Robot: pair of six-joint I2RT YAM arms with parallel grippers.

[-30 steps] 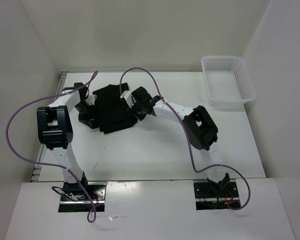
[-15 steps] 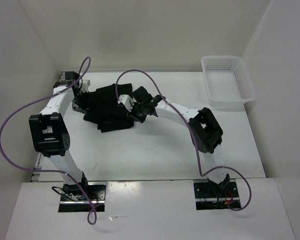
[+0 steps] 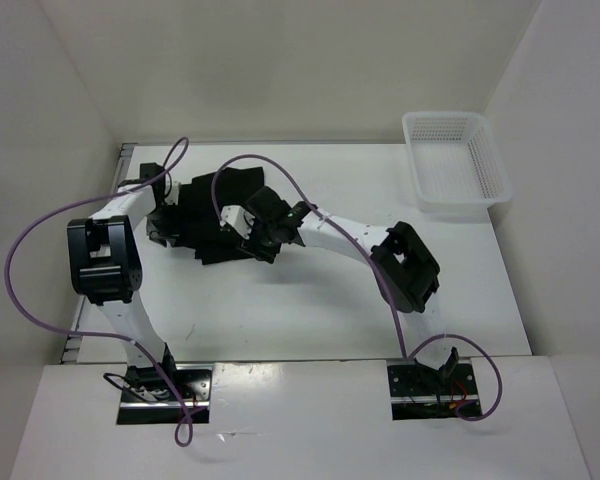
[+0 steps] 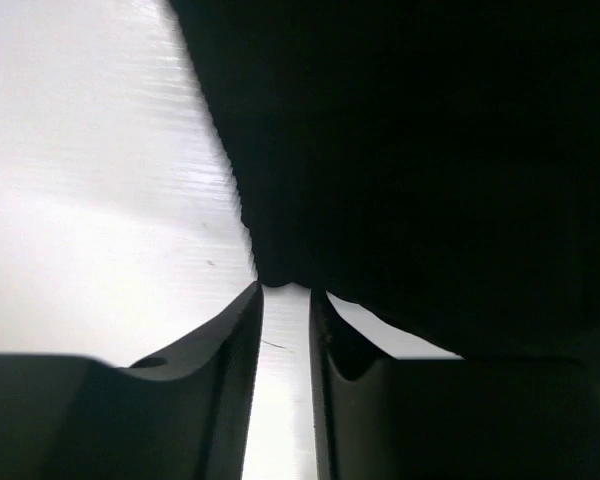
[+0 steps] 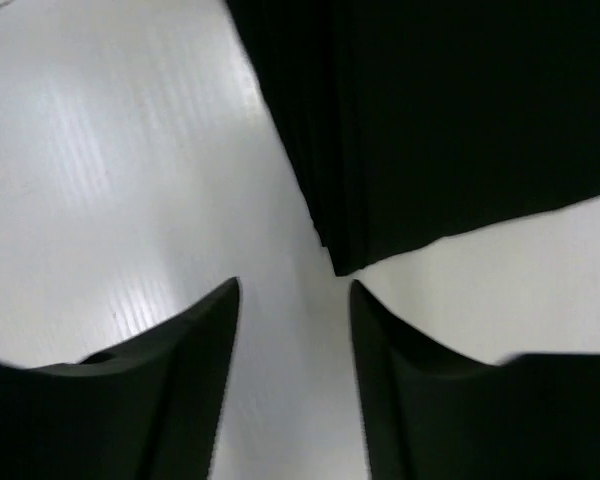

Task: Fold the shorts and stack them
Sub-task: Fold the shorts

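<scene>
text readable: none, from any of the three views | shorts (image 3: 195,210): plain black cloth, no legible label | basket (image 3: 446,116), right of the shorts: white mesh, no print | table (image 3: 310,300) around the shorts: white, no readable marks

We read this as a robotics lab cell, not a home. Plain white panels (image 3: 280,70) box in a white table (image 3: 280,310) on three sides. The left arm (image 3: 105,260) and right arm (image 3: 405,265) are bolted to metal base plates (image 3: 165,392) at the near edge, with purple cables (image 3: 255,158) looping loose. The props look staged: black shorts (image 3: 205,212) and a white mesh basket (image 3: 455,160).
</scene>
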